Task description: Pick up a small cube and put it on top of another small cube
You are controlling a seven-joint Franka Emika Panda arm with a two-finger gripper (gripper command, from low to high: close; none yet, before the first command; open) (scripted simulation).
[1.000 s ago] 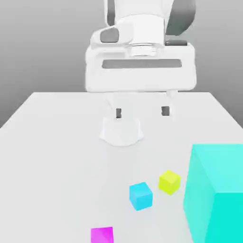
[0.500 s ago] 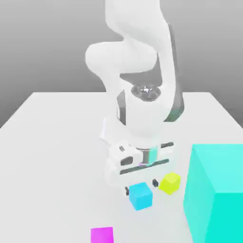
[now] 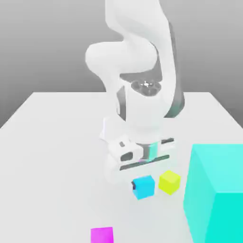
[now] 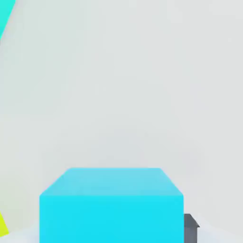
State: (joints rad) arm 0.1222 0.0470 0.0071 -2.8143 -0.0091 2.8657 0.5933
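The tool (image 3: pixel 144 186) is pinching the small sky-blue cube (image 3: pixel 144 186), with a dark fingertip (image 3: pixel 134 184) visible against the cube's side on the exterior view's left. Taking the yellow cube (image 3: pixel 169 182) as landmark, the sky-blue cube sits just beside it toward the exterior view's left, apart from it. The huge turquoise cube (image 3: pixel 216 192) stands close on the yellow cube's other side. The magenta cube (image 3: pixel 102 235) lies on the white bench (image 3: pixel 52 156), well away from the yellow cube, nearer the camera and further left.
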